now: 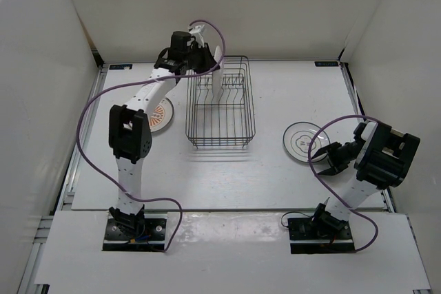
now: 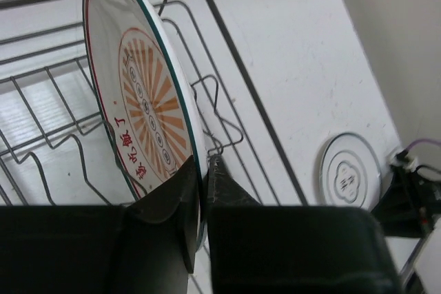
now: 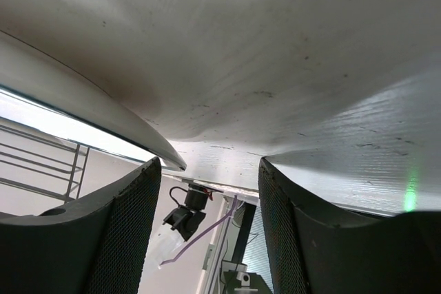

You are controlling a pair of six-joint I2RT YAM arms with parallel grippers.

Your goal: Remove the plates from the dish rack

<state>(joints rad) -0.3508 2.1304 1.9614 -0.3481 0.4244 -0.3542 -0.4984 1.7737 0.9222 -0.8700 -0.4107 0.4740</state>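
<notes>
Overhead we see the sunburst plate (image 1: 217, 74) edge-on, running far-to-near, upright in the dish rack (image 1: 251, 111) by the far edge of the desk (image 1: 275, 187); the left wrist view reveals the left end effector (image 2: 200, 191) pinching its rim, the right end effector (image 3: 207, 170) spread.

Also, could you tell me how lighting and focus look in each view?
Top external: even, soft light, with a faint shadow under the dish rack. Left wrist: the orange-patterned plate is sharp, the rack floor at left washes out bright, and the left gripper is nearly black. Right wrist: close surfaces are soft, a bright strip is blown out, and a green glint sits at right.
</notes>
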